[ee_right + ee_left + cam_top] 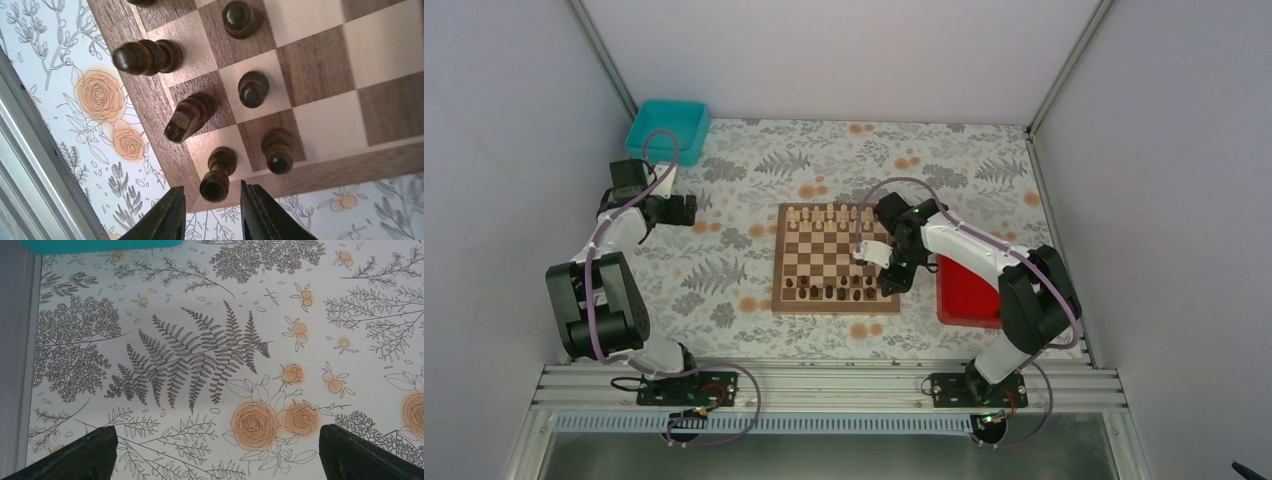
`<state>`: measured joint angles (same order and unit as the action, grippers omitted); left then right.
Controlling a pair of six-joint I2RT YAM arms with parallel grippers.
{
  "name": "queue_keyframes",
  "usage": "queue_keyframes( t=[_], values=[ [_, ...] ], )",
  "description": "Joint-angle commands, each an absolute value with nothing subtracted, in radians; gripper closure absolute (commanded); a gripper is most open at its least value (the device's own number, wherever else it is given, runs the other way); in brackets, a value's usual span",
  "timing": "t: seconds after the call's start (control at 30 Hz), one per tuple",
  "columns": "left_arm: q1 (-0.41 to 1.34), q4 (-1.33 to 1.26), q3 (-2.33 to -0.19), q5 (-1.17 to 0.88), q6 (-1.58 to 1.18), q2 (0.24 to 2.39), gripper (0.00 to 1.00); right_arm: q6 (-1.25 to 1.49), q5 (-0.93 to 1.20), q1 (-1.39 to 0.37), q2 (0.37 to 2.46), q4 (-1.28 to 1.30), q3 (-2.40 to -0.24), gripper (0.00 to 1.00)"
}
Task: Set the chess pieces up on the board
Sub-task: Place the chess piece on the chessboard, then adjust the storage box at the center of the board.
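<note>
Here, the chess pieces (834, 291) ranked along the board (824, 255) near edge, right fingers (170, 220) slightly parted at corner piece (216, 182); red tray (964, 295) beside, teal bin (667, 128) far-left; left fingers (95, 455) spread above table (724, 260)

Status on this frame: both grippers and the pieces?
Left gripper open, empty, over tablecloth. Right gripper open, straddling corner dark piece on the board. Neighbouring dark piece close; nothing blocking.

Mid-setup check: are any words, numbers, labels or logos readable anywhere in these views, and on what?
None readable. The board rim carries no letters or numbers, the chess pieces are unmarked, and the red tray, teal bin and table cover show only plain colour or plant drawings. Any marking on the arms is too small to read.
</note>
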<state>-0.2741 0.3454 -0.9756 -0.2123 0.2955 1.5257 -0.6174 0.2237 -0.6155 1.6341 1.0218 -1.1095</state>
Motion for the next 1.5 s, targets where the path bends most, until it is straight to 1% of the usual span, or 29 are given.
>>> queue_keyframes(
  t=[0.0,0.1,0.2,0.4,0.47,0.6,0.63,0.7,0.87,1.0,1.13,1.27,1.47],
  values=[
    [-0.282,0.332,-0.966,-0.212,0.291,1.535,0.0,-0.618,0.232,-0.599,1.547,1.089,-1.164,0.68],
    [-0.282,0.34,-0.967,-0.219,0.29,1.526,0.0,-0.621,0.225,-0.538,1.48,1.137,-1.157,0.66],
    [-0.282,0.35,-0.969,-0.237,0.29,1.505,0.0,-0.633,0.204,-0.419,1.372,1.175,-1.117,0.64],
    [-0.282,0.367,-0.971,-0.214,0.28,1.491,0.0,-0.77,0.147,-0.024,1.175,1.197,-0.985,0.56],
    [-0.282,0.372,-0.975,-0.21,0.275,1.492,0.0,-0.821,0.144,0.13,1.154,1.189,-0.948,0.54],
    [-0.281,0.37,-0.972,-0.215,0.273,1.485,0.0,-0.885,0.14,0.345,1.155,1.121,-0.899,0.52],
    [-0.281,0.369,-0.97,-0.217,0.273,1.48,0.0,-0.89,0.141,0.384,1.159,1.097,-0.898,0.52],
    [-0.282,0.364,-0.968,-0.221,0.273,1.474,0.0,-0.891,0.156,0.454,1.182,1.061,-0.912,0.56],
    [-0.282,0.36,-0.965,-0.217,0.272,1.471,0.0,-0.85,0.097,0.536,1.259,1.002,-0.93,0.68],
    [-0.283,0.353,-0.96,-0.219,0.273,1.465,0.0,-0.844,0.03,0.589,1.311,0.959,-0.941,0.83],
    [-0.284,0.351,-0.961,-0.212,0.272,1.473,0.0,-0.839,0.001,0.613,1.368,0.932,-0.974,0.9],
    [-0.285,0.348,-0.958,-0.207,0.272,1.473,0.0,-0.849,0.023,0.62,1.434,0.934,-1.016,0.96],
    [-0.287,0.348,-0.959,-0.222,0.275,1.484,0.0,-0.862,-0.021,0.566,1.571,0.908,-1.005,0.96]
  ],
)
